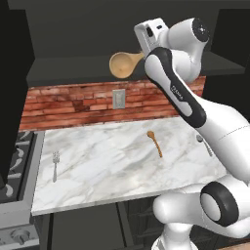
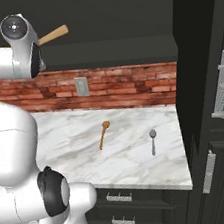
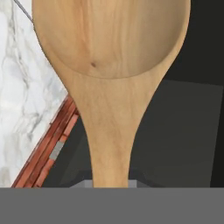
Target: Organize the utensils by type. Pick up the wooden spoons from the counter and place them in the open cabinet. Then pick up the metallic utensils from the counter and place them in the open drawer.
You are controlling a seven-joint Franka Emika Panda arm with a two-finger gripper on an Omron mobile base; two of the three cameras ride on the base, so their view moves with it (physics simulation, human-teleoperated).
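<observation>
My gripper (image 3: 111, 183) is shut on the handle of the larger light-tan wooden spoon (image 3: 111, 65), held high at the mouth of the open cabinet (image 1: 73, 73). Its round bowl (image 1: 122, 64) hangs level with the shelf's front edge, and the handle end (image 2: 55, 33) sticks out past my arm. The smaller orange-brown wooden spoon (image 1: 155, 143) lies mid-counter (image 1: 107, 161). A metal spoon (image 1: 204, 144) lies to its right, and a fork (image 1: 55, 165) lies near the left edge. The open drawer is below the left part of the counter.
A dark stove top (image 1: 14, 166) adjoins the counter on the left. The brick wall carries an outlet plate (image 1: 118, 98). Tall dark cupboards (image 2: 212, 95) stand at the right, with shut drawers (image 2: 118, 199) below the counter.
</observation>
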